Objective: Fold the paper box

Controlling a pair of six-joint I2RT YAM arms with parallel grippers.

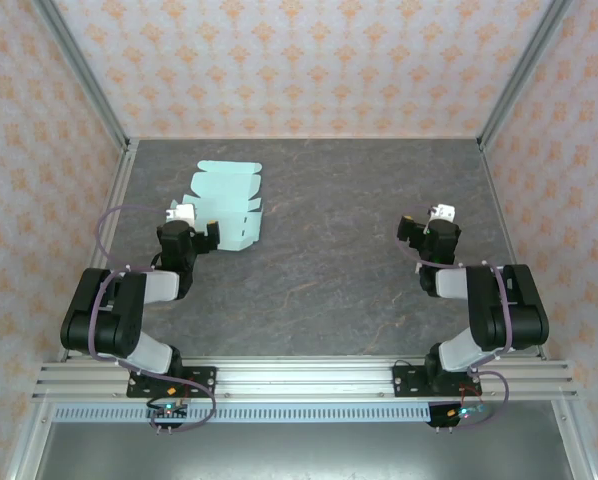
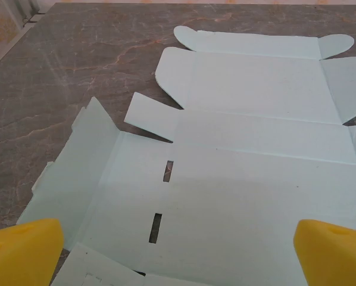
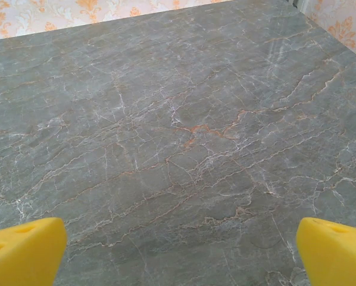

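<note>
Yellow fingertips of the left gripper frame the near edge of the paper box, a mint-green die-cut sheet lying unfolded on the grey marbled table, in its left half toward the far wall. The claws of both arms stand spread wide and empty. The right gripper hovers over bare stone, well apart from the card. The work appears to be at its opening step, with no panel yet stood up. The next move likely calls for the left gripper to catch a near flap of thin card lying almost flush with the surface, and for the right arm to come across and steady it. The sheet's long axis runs from the robot toward the far wall, its round-eared flap at the far end and its side flaps pointing left and right.
</note>
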